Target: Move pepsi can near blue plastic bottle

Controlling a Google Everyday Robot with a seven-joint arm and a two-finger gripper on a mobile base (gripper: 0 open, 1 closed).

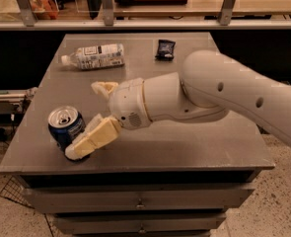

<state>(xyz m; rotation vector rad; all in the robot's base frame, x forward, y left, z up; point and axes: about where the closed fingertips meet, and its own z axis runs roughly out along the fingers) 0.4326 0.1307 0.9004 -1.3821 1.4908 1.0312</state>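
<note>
Gripper (86, 120) spread wide, holding nothing, low at 8 o'clock on the bench (194, 152). One finger appears to touch the near side of the upright can (65, 126); the other stands clear at the can's 2 o'clock, probably straddling it for a side grasp. Bottle (94, 56) lies flat at 11 o'clock, well apart. Snack packet (165, 48) at 1 o'clock.

No legible txt; claw (85, 120) beside pepsi can (63, 126).

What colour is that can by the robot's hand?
Dark blue, silver top; camera view. The gripper sits next to the can.
</note>
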